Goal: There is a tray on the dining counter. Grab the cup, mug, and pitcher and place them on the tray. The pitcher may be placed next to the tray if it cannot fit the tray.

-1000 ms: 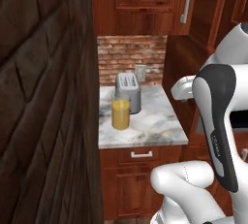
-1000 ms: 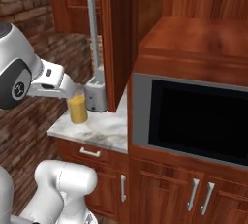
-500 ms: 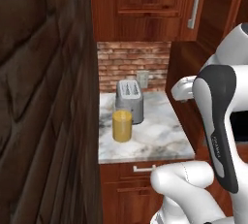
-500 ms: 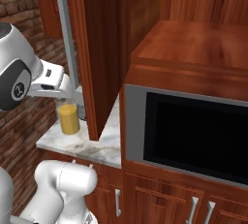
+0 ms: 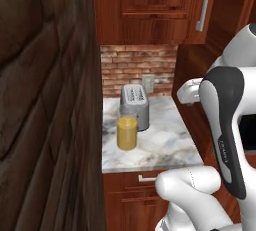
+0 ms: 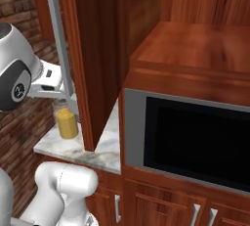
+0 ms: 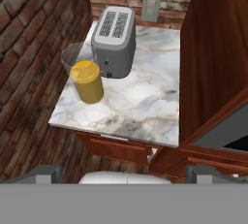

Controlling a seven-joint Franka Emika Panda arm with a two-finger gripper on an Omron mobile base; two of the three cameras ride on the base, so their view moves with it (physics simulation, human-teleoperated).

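One pitcher (image 7: 87, 85) stands on the marble counter (image 7: 140, 106) just beside the toaster (image 7: 114, 41). Fingers appear spread wide and empty, well above. Step in hand: approach; next, descend and grasp it.

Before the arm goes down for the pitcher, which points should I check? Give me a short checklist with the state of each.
1. Pitcher upright on the marble top: ok.
2. Gripper open and empty: ok.
3. Free space between pitcher and toaster: not ok, they stand very close.
4. Space on the pitcher's brick wall side: cannot tell.
5. Pitcher near the front edge, within reach: ok.
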